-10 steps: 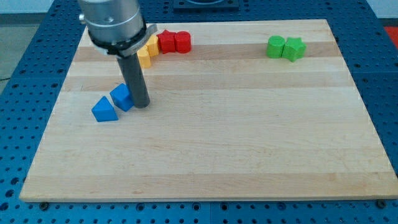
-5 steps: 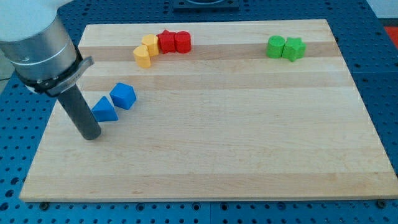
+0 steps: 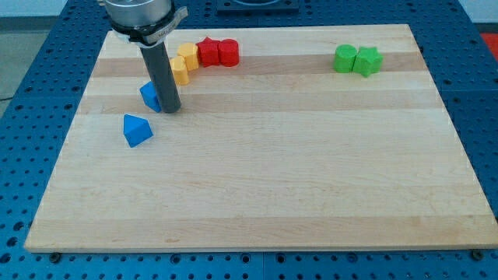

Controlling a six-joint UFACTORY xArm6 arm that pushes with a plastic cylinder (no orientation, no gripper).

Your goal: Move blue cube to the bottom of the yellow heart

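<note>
The blue cube (image 3: pixel 149 96) sits at the view's upper left, partly hidden behind my rod. My tip (image 3: pixel 170 110) rests on the board touching the cube's right side. The yellow heart (image 3: pixel 180 71) lies just above and right of the cube, with a small gap between them. A second yellow block (image 3: pixel 187 55) touches the heart at its upper right.
A blue triangular block (image 3: pixel 137 130) lies below and left of the cube. Two red blocks (image 3: pixel 217 52) stand right of the yellow ones. Two green blocks (image 3: pixel 357 59) sit at the view's upper right. The wooden board (image 3: pixel 311 171) lies on a blue perforated table.
My tip swung from the left of the blue blocks back up to the cube's right side. The blue cube has moved up toward the yellow heart, and the blue triangular block has shifted and turned.
</note>
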